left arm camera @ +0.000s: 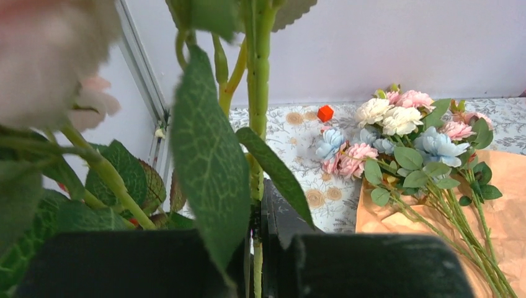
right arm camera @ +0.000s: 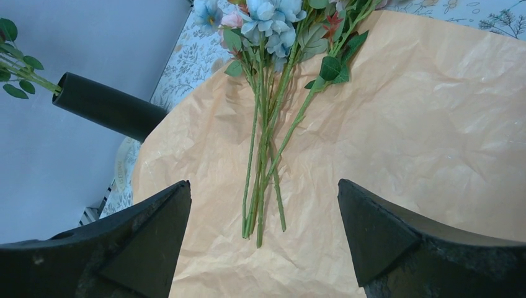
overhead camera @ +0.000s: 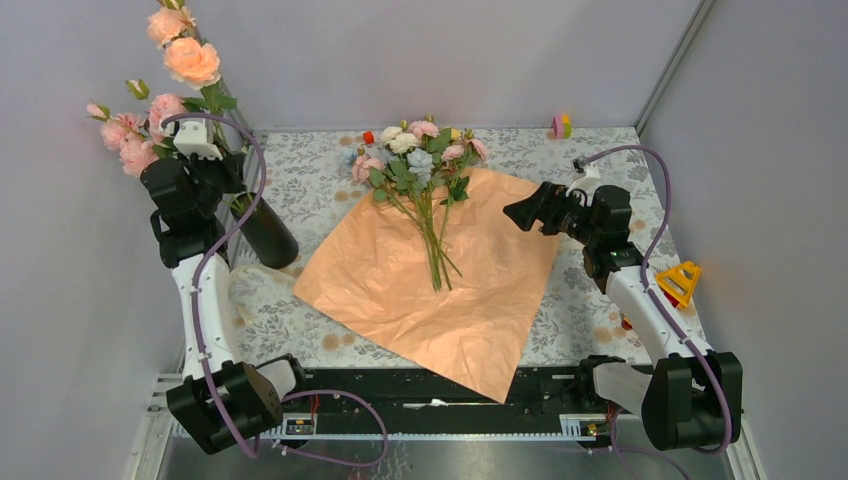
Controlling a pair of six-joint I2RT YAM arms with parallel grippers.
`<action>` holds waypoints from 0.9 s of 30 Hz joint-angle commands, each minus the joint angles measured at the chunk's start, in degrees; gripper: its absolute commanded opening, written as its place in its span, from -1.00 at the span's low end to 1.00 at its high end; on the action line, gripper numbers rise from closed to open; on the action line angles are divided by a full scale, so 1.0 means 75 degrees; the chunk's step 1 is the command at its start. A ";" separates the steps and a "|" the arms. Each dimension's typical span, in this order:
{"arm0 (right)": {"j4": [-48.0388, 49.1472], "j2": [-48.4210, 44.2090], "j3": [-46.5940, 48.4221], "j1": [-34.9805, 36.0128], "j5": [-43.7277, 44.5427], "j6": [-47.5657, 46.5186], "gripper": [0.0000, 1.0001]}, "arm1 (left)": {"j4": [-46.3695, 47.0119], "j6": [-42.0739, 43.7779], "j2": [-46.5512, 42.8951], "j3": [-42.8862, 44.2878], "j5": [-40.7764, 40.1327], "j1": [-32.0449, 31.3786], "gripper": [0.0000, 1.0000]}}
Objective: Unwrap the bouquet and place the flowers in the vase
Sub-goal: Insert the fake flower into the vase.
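At the desk's (overhead camera: 300,170) left edge, your left end effector (left arm camera: 257,261) pinches a green flower stem (left arm camera: 257,124) at the vase (overhead camera: 265,232). Your right end effector (right arm camera: 263,186) gapes wide to the right of the loose flowers (overhead camera: 420,170) lying on the flattened paper (overhead camera: 440,300).

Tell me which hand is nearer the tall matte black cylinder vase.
Left. The left hand sits at the matte black vase's mouth, shut on a green flower stem. The right hand hangs open across the peach-orange crinkled paper sheet, well off to the vase's right.
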 commanded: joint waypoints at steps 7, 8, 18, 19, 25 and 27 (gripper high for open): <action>0.0670 0.0035 -0.0064 -0.0036 -0.0360 0.0159 0.87 | 0.1296 -0.0795 -0.0443 -0.1139 -0.0363 0.0119 -1.00; 0.0732 0.0062 -0.0075 -0.0036 -0.0386 0.0199 0.87 | 0.1357 -0.0901 -0.0479 -0.1269 -0.0368 0.0123 -1.00; 0.1029 0.0393 0.0042 -0.0034 -0.0686 0.0403 0.86 | 0.1284 -0.0810 -0.0891 -0.2107 -0.0875 0.0121 -0.99; 0.1094 0.0453 0.0054 -0.0039 -0.0721 0.0455 0.86 | 0.1274 -0.0795 -0.0894 -0.2168 -0.0908 0.0120 -0.98; 0.1232 0.0416 -0.0009 -0.0036 -0.0757 0.0562 0.85 | 0.1101 -0.0706 -0.0698 -0.2297 -0.0959 0.0123 -0.88; 0.1236 0.0415 -0.0021 -0.0036 -0.0767 0.0561 0.85 | 0.1075 -0.0698 -0.0640 -0.2314 -0.0974 0.0114 -0.85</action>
